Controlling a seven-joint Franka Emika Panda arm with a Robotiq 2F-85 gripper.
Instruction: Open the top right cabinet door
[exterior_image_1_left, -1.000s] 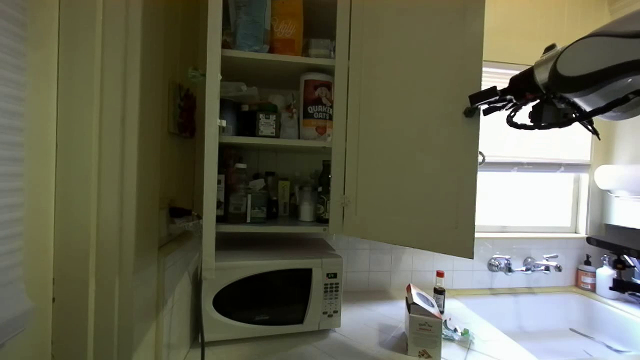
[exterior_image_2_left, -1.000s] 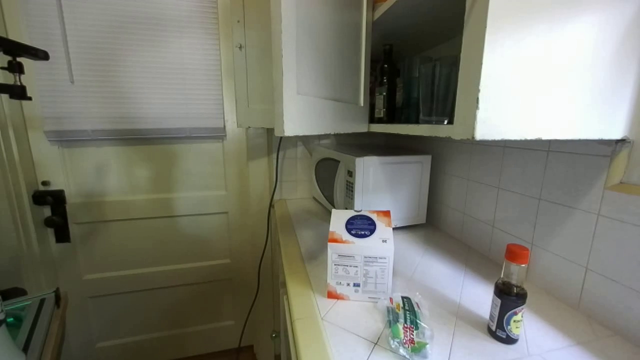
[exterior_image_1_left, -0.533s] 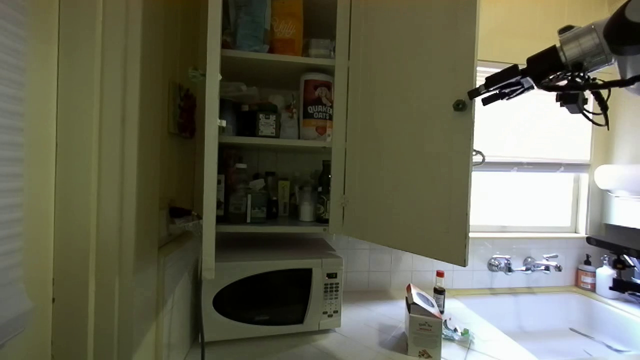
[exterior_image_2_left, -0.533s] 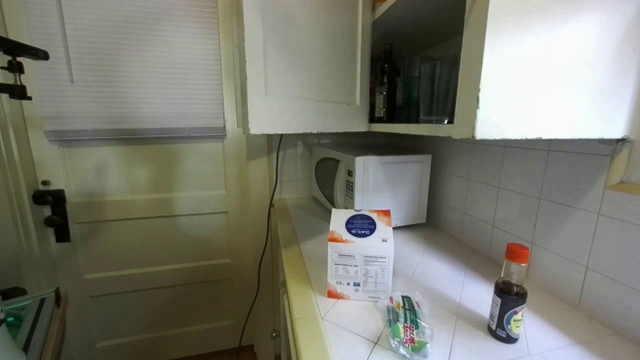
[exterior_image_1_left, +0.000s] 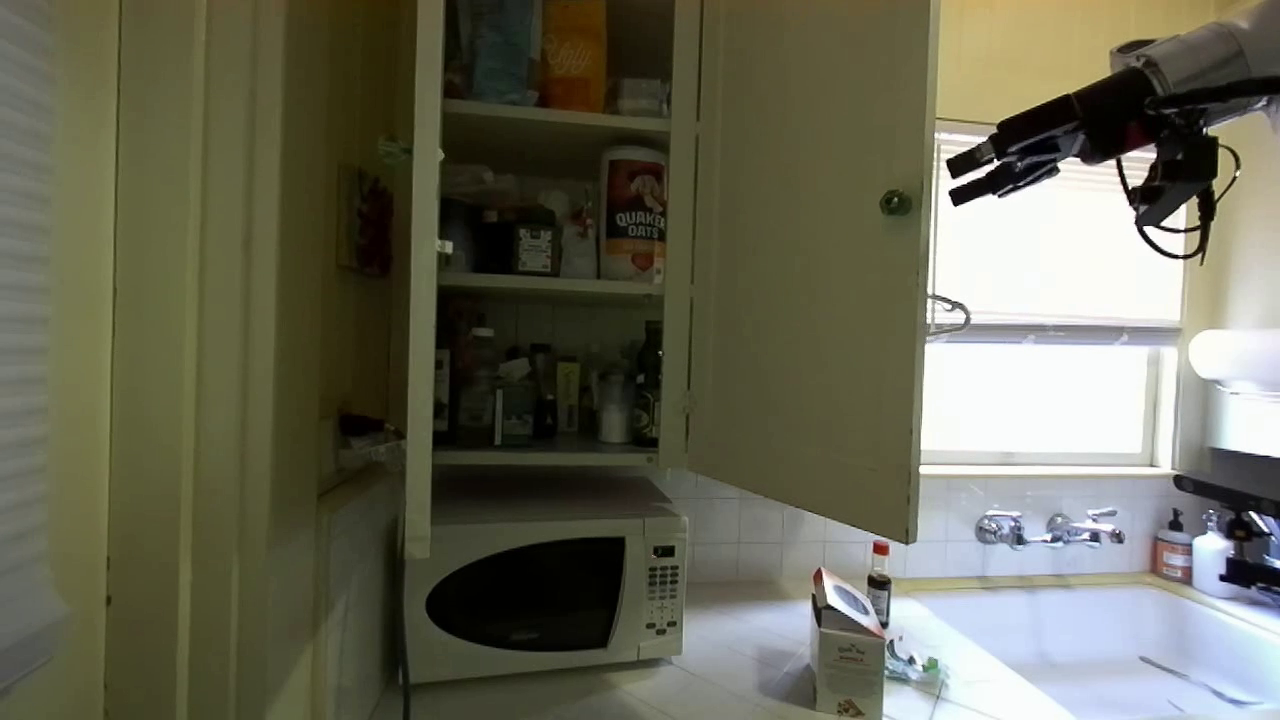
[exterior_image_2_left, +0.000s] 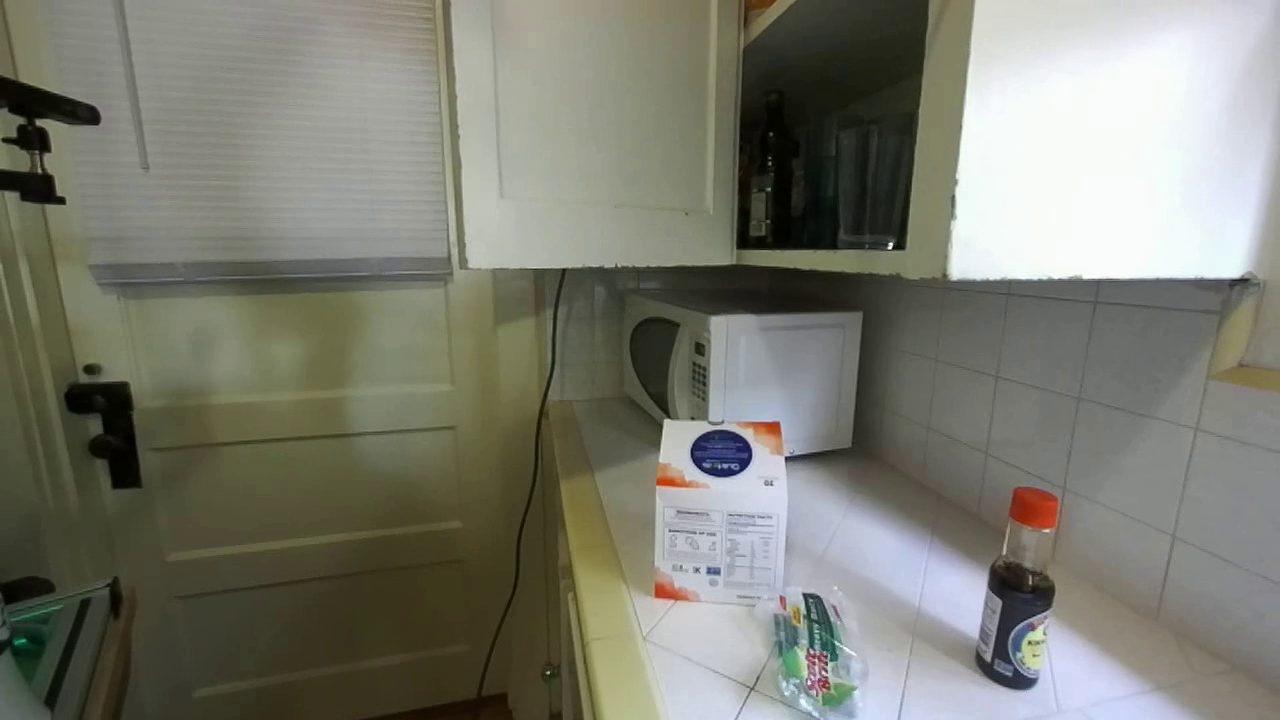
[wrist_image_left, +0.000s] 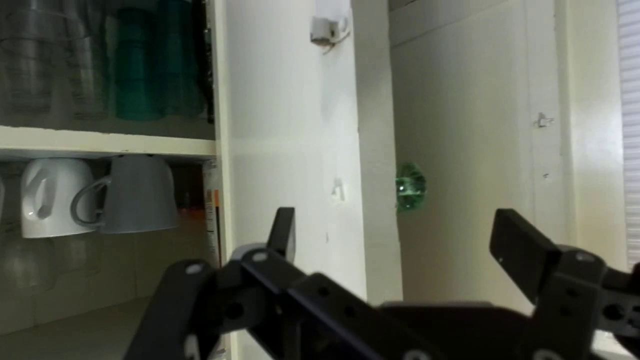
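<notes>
While top R cab. door (exterior_image_1_left: 800, 260) stands swung well open in both exterior views, gripper (exterior_image_1_left: 958, 177) hangs near its free edge, apart from it; fingers (wrist_image_left: 284, 230) spread wide, w/ gap btwn tips. Green knob (wrist_image_left: 411, 186) on door's outer face, close to that edge. Grey mug (wrist_image_left: 142, 195) stands on shelf (wrist_image_left: 107, 140), seen in wrist view. Microwave (exterior_image_1_left: 545, 590), box (exterior_image_2_left: 720, 530) & red-capped bottle (exterior_image_2_left: 1018, 610) on tabletop (exterior_image_2_left: 920, 570) below.

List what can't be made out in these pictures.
Top right cabinet door: top cut off by the upper edge in both exterior views.
Green knob: partly hidden behind the door's edge, wrist view.
Box: fine print too small in an exterior view.
Sink: cut off by an exterior view's right edge.
</notes>
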